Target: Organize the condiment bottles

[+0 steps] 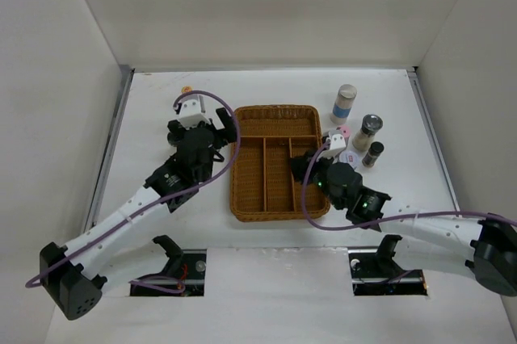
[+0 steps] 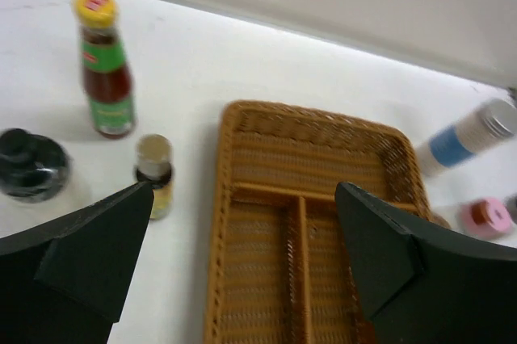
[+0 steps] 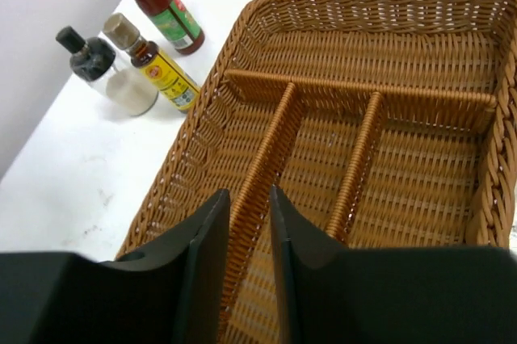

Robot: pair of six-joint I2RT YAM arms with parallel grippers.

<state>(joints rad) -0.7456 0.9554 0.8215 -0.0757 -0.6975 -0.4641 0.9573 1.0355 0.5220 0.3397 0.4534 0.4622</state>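
Both my arms reach forward from the near edge, well above the table (image 1: 266,279). My left arm angles up along the left side of the tray (image 1: 275,108). My left pincer (image 2: 244,199) hangs released by the tray's far left corner, fingers spread wide, holding nothing. My right arm bends in from the right. My right pincer (image 3: 250,195) sits over the tray's right half, its fingers drawn to a thin slit. A divider shows through that slit, and nothing is gripped. The tray lies with its long side running away from me, with three long compartments near and one cross compartment far. Every bottle stands outside it on the table, upright with its cap up. To the left of the tray are the dark shaker (image 2: 28,162) and, just beside it, the yellow-label bottle (image 2: 153,174). The green bottle (image 2: 105,65) stands beyond them. To the right, the dark bottle (image 1: 373,154) is nearest, then the silver shaker (image 1: 367,132). The pink jar (image 2: 485,216) stands near the tray's far right corner, and the blue jar (image 1: 345,103) is farthest.
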